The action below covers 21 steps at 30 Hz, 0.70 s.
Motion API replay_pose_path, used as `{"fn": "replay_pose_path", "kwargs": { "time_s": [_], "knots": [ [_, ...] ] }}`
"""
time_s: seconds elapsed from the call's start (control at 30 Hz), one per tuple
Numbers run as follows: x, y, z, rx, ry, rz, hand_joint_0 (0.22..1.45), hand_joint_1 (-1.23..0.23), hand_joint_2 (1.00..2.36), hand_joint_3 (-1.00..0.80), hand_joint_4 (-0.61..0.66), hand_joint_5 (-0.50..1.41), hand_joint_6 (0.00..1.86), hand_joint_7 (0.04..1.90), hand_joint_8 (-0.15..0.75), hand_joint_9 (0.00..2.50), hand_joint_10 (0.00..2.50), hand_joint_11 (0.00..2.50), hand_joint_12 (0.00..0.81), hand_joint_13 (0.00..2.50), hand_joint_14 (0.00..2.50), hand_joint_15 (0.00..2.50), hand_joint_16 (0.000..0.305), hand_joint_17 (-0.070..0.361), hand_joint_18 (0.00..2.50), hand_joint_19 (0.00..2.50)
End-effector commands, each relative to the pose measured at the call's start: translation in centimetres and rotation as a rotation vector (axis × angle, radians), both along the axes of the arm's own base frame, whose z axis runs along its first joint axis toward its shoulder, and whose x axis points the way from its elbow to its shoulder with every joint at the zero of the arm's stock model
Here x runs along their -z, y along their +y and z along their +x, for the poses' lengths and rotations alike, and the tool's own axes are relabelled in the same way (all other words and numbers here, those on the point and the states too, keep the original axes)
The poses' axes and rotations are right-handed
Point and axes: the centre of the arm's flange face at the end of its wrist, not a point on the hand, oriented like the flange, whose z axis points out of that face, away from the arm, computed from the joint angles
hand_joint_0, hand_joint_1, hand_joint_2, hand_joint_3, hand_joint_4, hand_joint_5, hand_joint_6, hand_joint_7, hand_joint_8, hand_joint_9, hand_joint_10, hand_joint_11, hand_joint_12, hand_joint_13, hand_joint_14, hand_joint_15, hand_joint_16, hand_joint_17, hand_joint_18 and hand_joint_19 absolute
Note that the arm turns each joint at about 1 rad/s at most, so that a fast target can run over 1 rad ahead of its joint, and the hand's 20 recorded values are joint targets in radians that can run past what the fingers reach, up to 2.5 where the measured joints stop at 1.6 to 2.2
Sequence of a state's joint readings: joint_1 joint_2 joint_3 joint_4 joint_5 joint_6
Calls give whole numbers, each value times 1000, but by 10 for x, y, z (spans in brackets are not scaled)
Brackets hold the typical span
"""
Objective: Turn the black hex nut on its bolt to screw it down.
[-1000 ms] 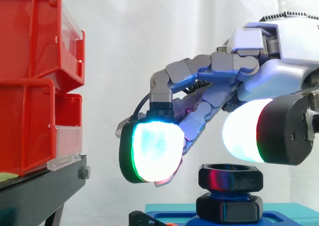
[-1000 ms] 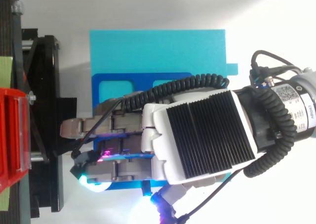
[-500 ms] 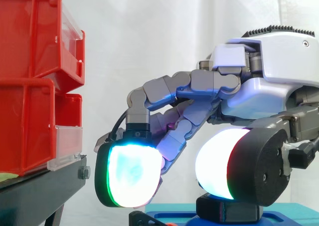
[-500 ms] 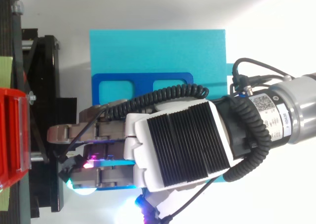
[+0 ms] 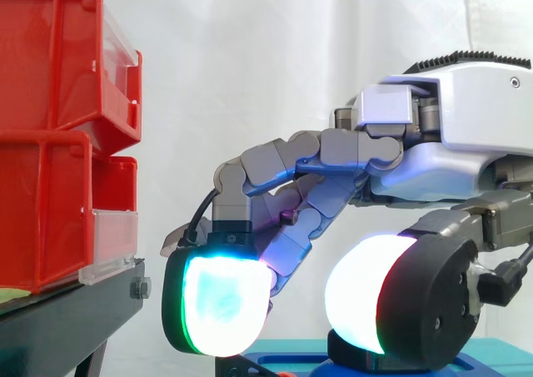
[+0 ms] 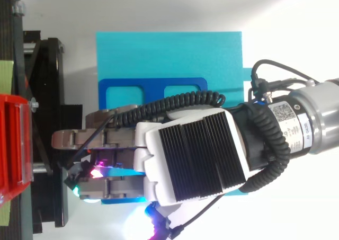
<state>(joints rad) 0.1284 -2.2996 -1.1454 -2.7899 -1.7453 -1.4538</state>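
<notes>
One hand (image 5: 433, 144) enters from the right edge of the side view and hangs low over a blue frame (image 6: 153, 85), which lies on a teal plate (image 6: 169, 54). In the side view a black sliver at the foot of the hand, just above the frame, is probably the nut (image 5: 348, 352). The hand covers the rest of it. In the top view the hand lies across most of the frame and masks the nut's position. Whether the hand grips the nut cannot be told, because the contact zone is masked in both views. The frame's far edge and two cut-outs are exposed. Red bins (image 5: 50, 136) on a black stand (image 5: 67, 319) stand at the left, cut off by the picture edge and apart from the hand.
</notes>
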Motion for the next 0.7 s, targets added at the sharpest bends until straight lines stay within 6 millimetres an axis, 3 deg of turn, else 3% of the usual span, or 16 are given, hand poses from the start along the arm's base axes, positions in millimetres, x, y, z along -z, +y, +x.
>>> {"fn": "replay_pose_path", "kwargs": {
  "time_s": [0.0,0.23,0.67],
  "knots": [
    [1,0,0,-2,1,-10,551,-360,1000,-500,289,-57,565,1218,293,827,5,208,334,386,0,0,49,110,500,315],
    [0,3,-1,-23,1,-11,550,-319,1000,-500,286,-57,580,1201,295,822,5,203,336,379,0,0,49,110,495,314],
    [-41,-13,1,-43,57,-74,550,-311,1000,-500,269,-63,618,1149,293,712,5,187,339,359,0,0,49,111,488,316]
  ]
}}
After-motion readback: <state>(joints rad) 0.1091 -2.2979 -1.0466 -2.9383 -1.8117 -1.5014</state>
